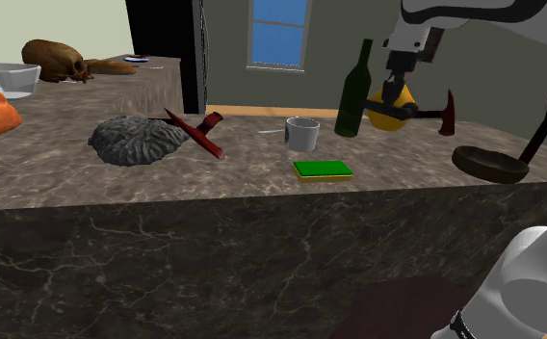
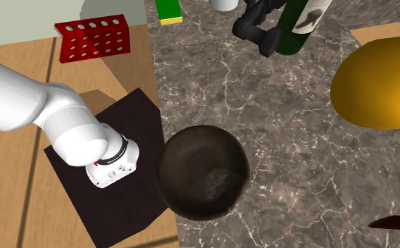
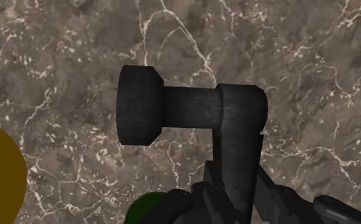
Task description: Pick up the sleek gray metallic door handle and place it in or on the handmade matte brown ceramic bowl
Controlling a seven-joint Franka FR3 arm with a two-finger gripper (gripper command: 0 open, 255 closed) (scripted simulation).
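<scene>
Black fingers (image 3: 276, 198) pinch dark grey L-shaped door handle (image 3: 192, 108) above marbled bench (image 3: 58, 63). Carry step: you must swing it over the dark brown round bowl (image 2: 202, 172), mid-frame in the second exterior view, then release.

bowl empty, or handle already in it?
Empty. The brown bowl is bare inside in the second exterior view; the dark gray door handle is clasped between the jaws, apart from it.
</scene>
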